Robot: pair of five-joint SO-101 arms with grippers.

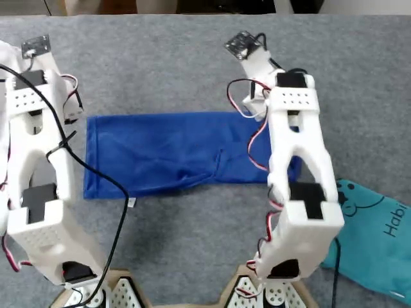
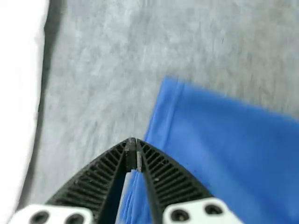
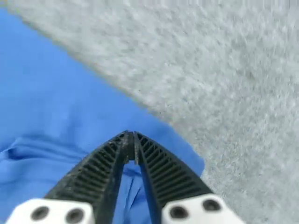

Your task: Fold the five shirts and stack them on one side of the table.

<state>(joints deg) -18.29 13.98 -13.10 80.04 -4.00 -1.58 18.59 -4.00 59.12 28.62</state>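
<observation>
Blue shirt (image 1: 167, 154), folded to a long rectangle, lies flat across the middle of the grey tabletop (image 1: 192, 58) between the two arms. Left claw (image 2: 132, 142) is closed tip to tip above the shirt's side hem, with nothing between its fingers. Right claw (image 3: 131, 136) is likewise closed on nothing, above the cloth at the opposite end, near a corner. Teal shirt (image 1: 372, 231) lies apart at the tabletop's near right edge; white cloth (image 2: 18, 93) lies beside the left arm.
</observation>
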